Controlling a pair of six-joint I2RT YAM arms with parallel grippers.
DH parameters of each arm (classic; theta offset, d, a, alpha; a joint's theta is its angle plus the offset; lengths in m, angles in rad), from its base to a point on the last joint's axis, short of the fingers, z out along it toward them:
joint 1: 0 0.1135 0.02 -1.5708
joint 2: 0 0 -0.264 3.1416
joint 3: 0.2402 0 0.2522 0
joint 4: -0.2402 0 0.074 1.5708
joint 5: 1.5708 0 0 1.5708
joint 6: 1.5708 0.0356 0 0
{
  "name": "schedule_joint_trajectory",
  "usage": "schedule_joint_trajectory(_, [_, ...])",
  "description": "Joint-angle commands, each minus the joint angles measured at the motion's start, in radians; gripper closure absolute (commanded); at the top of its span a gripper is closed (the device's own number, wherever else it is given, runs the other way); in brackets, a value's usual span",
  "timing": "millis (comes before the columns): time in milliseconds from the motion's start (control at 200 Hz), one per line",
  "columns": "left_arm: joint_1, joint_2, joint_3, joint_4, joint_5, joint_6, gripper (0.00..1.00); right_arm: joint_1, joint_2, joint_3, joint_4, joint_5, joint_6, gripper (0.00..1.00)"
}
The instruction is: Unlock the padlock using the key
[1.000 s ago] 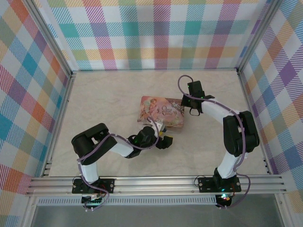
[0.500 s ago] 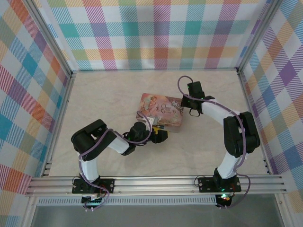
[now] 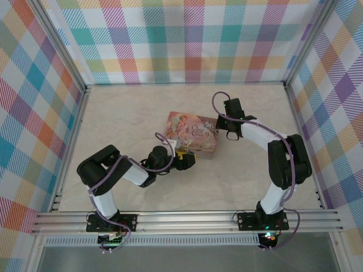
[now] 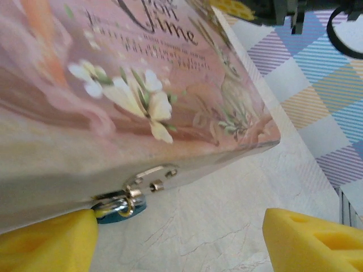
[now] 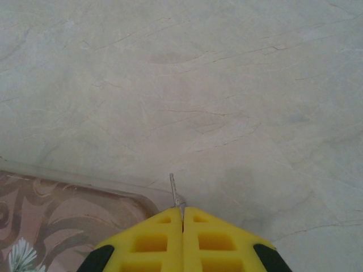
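Left gripper (image 4: pixel 181 241) wide apart below tin (image 4: pixel 113 113); padlock (image 4: pixel 120 208) half-hidden by finger (image 4: pixel 48 241); right gripper (image 5: pixel 182 218) pinching key (image 5: pixel 174 190) tip

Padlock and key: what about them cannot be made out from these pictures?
- Left wrist view: the tiny metal padlock under the pink illustrated rectangular tin is blurred and partly behind a yellow finger; keyhole unreadable.
- Right wrist view: the shut right gripper hides all but a thin metal tip; key or not, unclear.
- Top view: padlock too small beside the left gripper.

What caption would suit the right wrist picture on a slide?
Right gripper pinching a slim metal key over the marbled table, pink tin alongside.
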Motion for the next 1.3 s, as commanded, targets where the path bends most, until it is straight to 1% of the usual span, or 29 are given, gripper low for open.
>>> schedule_joint_trajectory(0, [0.011,-0.03,0.001,0.026,-0.003,0.026,0.24,0.011,-0.018,-0.024,-0.024,-0.034,0.004,1.0])
schedule_joint_trajectory(135, [0.011,0.007,0.034,0.03,0.028,0.026,0.24,0.011,-0.021,-0.023,-0.024,-0.038,0.007,1.0])
schedule_joint_trajectory(235, [0.009,0.023,0.043,0.009,0.0,0.033,0.21,0.011,-0.028,-0.025,-0.026,-0.037,0.005,1.0])
schedule_joint_trajectory(435, [-0.006,0.058,0.091,-0.091,-0.053,0.079,0.21,0.01,-0.024,-0.028,-0.023,-0.047,0.008,1.0])
schedule_joint_trajectory(615, [-0.022,0.133,0.141,-0.081,-0.071,0.077,0.2,0.012,-0.019,-0.03,-0.019,-0.058,0.016,1.0])
schedule_joint_trajectory(685, [-0.024,0.158,0.147,-0.05,-0.07,0.069,0.19,0.012,-0.017,-0.031,-0.019,-0.057,0.016,1.0])
schedule_joint_trajectory(805, [-0.023,0.173,0.152,-0.027,-0.063,0.079,0.19,0.012,-0.02,-0.03,-0.021,-0.055,0.013,1.0])
schedule_joint_trajectory(885, [-0.021,0.156,0.138,-0.004,-0.063,0.085,0.21,0.012,-0.019,-0.028,-0.025,-0.052,0.008,1.0])
schedule_joint_trajectory(945, [-0.017,0.136,0.129,-0.004,-0.046,0.097,0.23,0.012,-0.021,-0.03,-0.024,-0.049,0.006,1.0])
schedule_joint_trajectory(1055, [-0.01,0.103,0.112,-0.008,0.022,0.112,0.29,0.012,-0.017,-0.029,-0.021,-0.046,0.005,1.0])
schedule_joint_trajectory(1295, [-0.006,0.047,0.064,0.014,0.079,0.099,0.31,0.013,-0.01,-0.028,-0.018,-0.05,0.011,1.0])
